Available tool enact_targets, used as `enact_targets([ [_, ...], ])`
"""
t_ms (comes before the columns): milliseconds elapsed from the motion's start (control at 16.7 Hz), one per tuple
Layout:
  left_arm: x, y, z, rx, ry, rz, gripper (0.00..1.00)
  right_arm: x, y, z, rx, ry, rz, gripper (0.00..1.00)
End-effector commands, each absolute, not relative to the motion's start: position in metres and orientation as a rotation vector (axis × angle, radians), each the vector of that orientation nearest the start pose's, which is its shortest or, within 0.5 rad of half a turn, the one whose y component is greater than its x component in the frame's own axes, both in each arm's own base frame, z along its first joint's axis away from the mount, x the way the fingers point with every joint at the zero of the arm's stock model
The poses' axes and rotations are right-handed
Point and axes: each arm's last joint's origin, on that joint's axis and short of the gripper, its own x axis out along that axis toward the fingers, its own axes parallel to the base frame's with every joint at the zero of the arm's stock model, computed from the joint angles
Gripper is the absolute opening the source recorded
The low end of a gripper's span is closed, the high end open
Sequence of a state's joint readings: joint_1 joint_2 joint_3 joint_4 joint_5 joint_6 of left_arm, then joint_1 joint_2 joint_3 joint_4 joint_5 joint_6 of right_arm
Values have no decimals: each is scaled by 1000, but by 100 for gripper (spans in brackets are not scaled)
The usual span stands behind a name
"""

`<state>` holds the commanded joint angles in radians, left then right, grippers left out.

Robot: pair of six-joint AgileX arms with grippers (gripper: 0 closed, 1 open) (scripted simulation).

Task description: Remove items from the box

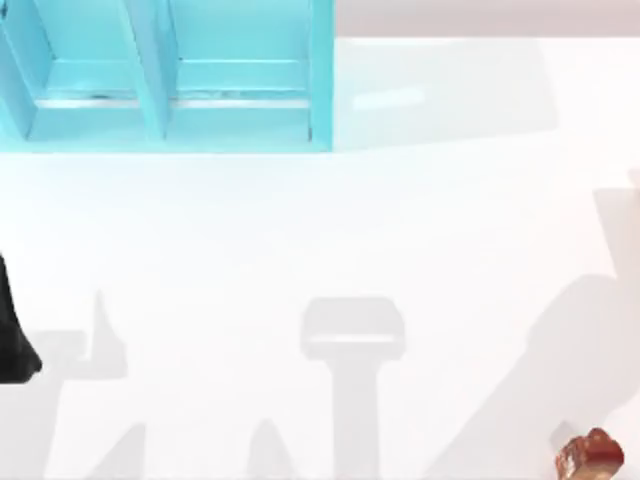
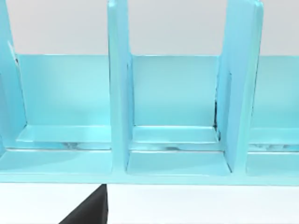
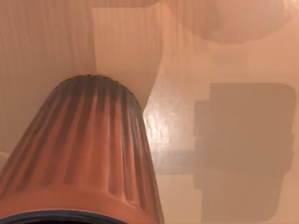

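From above, the blue box (image 1: 170, 80) is sitting far from the shiny lump (image 1: 590, 455), which is lying on the table (image 1: 320, 230). The left wrist is looking into the box. The right wrist is showing the cup (image 3: 84, 154): light, stiff, ribbed, best held by its sides. I cannot tell either gripper's state.

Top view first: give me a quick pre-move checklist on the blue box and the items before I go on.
1. Light-blue compartmented box, visible compartments hold nothing: ok.
2. Glossy orange-red and brown lumpy piece out on the white table, near right corner: ok.
3. Ribbed pinkish-brown tapered cup close under the right wrist camera, resting or held: cannot tell.
4. Left arm at the table's left edge, apart from the box: ok.
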<state>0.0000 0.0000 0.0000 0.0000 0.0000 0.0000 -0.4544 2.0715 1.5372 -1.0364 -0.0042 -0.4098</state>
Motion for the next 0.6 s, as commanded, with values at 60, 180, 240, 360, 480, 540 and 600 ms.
enact_targets([
  [60, 106, -1, 160, 0, 0, 0, 100, 356, -169, 159, 33, 1568, -25, 70],
  [180, 106, -1, 160, 0, 0, 0, 100, 356, -169, 159, 33, 1568, -25, 55],
  [240, 106, -1, 160, 0, 0, 0, 100, 356, -169, 159, 33, 1568, -25, 47],
  [360, 106, -1, 160, 0, 0, 0, 100, 356, -169, 159, 33, 1568, -25, 32],
  [480, 106, -1, 160, 0, 0, 0, 100, 356, -169, 159, 33, 1568, -25, 17],
  [540, 106, -1, 160, 0, 0, 0, 100, 356, -169, 159, 33, 1568, -25, 10],
  [600, 106, -1, 160, 0, 0, 0, 100, 356, -169, 159, 33, 1568, -25, 2],
])
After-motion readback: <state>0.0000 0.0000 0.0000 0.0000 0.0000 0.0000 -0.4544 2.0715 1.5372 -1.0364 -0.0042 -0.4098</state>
